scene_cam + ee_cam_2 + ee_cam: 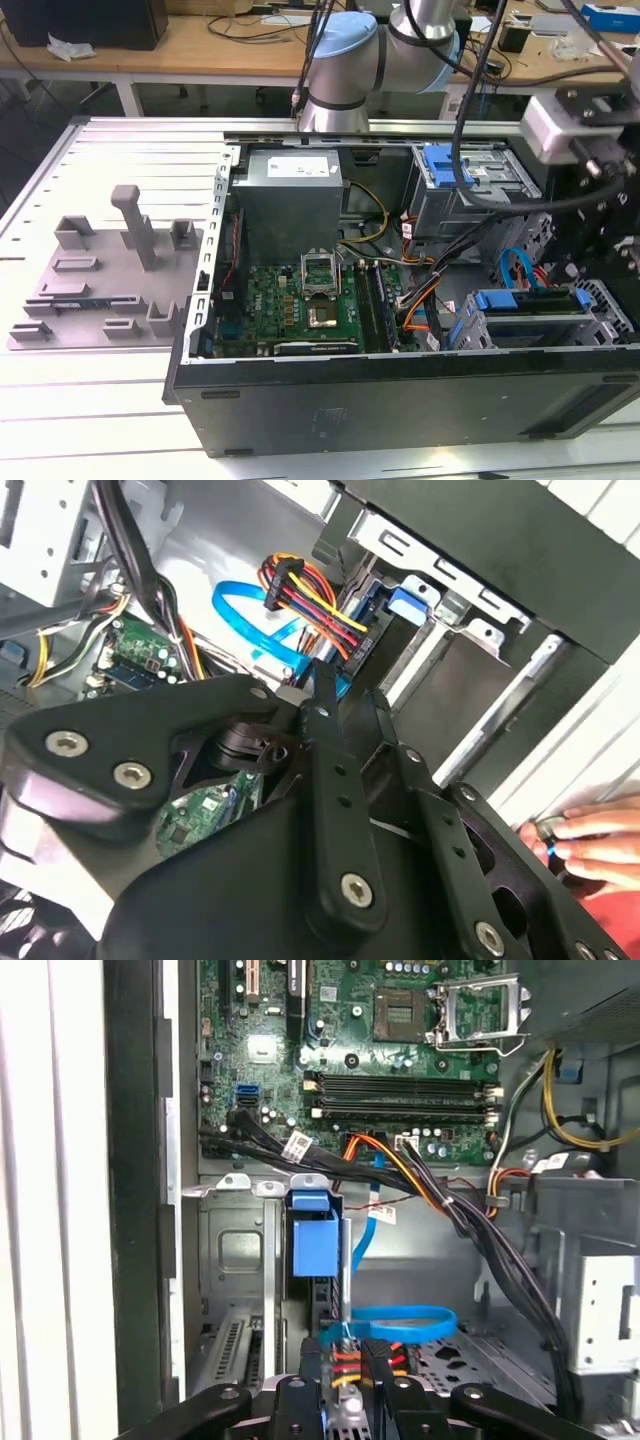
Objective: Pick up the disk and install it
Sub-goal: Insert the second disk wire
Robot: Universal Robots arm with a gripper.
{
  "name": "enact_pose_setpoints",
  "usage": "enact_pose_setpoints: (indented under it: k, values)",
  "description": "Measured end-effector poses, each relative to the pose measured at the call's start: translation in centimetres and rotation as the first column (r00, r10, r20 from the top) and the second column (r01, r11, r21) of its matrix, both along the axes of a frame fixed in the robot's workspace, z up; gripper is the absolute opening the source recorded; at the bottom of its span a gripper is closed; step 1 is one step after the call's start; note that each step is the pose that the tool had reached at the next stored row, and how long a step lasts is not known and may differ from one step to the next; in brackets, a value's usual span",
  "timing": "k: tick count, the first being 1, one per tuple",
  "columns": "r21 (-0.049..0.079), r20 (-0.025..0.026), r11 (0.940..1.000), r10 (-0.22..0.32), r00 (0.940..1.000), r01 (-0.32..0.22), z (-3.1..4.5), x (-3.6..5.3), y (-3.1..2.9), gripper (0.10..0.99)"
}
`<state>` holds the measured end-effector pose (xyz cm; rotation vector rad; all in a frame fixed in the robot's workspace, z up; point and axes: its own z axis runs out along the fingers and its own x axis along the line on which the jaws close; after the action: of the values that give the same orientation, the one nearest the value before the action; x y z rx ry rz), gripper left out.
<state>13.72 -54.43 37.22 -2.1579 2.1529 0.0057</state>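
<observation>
The disk (530, 303) sits edge-up in the drive cage at the near right of the open computer case (400, 400) in the exterior view, mostly hidden by the cage walls. The gripper (345, 1385) hovers directly above it; it is partly open.

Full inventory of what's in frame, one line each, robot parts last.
Computer case: one, black, open, on the slatted table.
Disk: one, blue carrier frame, in the drive cage at the exterior view's right.
Motherboard: one, green, inside case.
Power supply: one, grey, inside case.
Fixture tray: one, grey, at the exterior view's left of the case.
Hand: one, a person's, beside the case in the second wrist view.
Robot arm: one, grey and blue.
Claw: one, black, above the drive cage.
</observation>
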Motion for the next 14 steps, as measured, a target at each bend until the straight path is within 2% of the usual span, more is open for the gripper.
enact_pose_setpoints:
  k: [3, 6, 7, 9, 14]
  values:
    - [-0.014, 0.005, 0.9999, 0.0, 1.0, 0.0, 1.39, -0.03, 0.63, 0.282]
    - [-0.027, 0.0112, 0.9996, 0.0, 0.9999, 0.0, 2.43, -0.06, 1.15, 0.106]
    - [-0.033, 0.0136, 0.9994, 0.0, 0.9999, 0.0, 2.71, -0.08, 1.35, 0.106]
    - [-0.046, 0.0155, 0.9989, 0.0, 0.9999, 0.0, 2.97, -0.09, 1.71, 0.106]
    - [-0.052, 0.0156, 0.9987, 0.001, 0.9999, 0.0, 2.97, -0.09, 1.79, 0.106]
